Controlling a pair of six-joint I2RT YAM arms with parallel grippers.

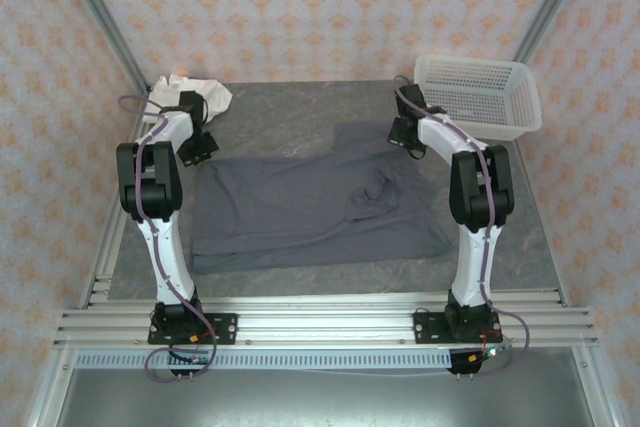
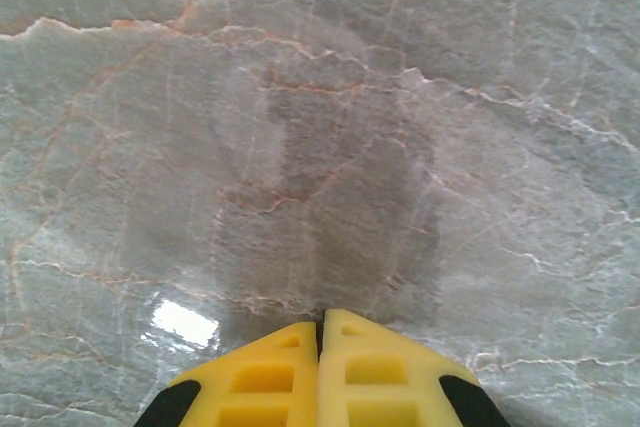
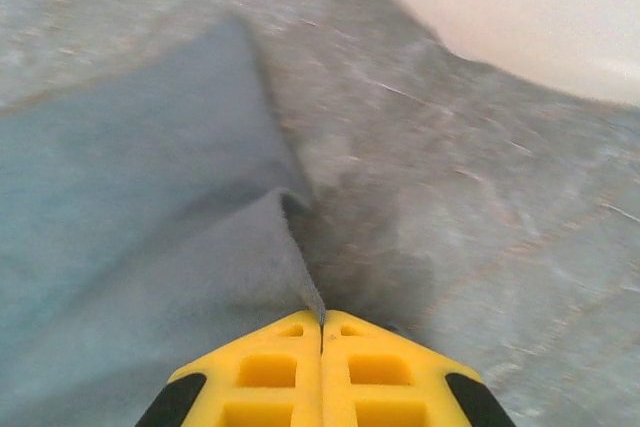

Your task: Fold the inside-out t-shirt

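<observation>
The inside-out t-shirt (image 1: 300, 212), dark slate grey, lies spread and rumpled across the middle of the table, with a fold ridge near its right side. My left gripper (image 1: 197, 150) is at the shirt's far left corner. In the left wrist view its yellow jaws (image 2: 321, 319) are pressed together with the shirt's corner between them, above bare marble. My right gripper (image 1: 403, 135) is at the shirt's far right part. In the right wrist view it (image 3: 321, 319) is shut on a raised edge of the t-shirt (image 3: 130, 247), which runs into the jaw tips.
A white mesh basket (image 1: 480, 97) stands at the back right, close to the right gripper, and shows as a pale blur (image 3: 520, 7). A cream-white garment (image 1: 190, 92) lies bunched at the back left, behind the left arm. The marble tabletop (image 2: 300, 97) is bare under the left gripper.
</observation>
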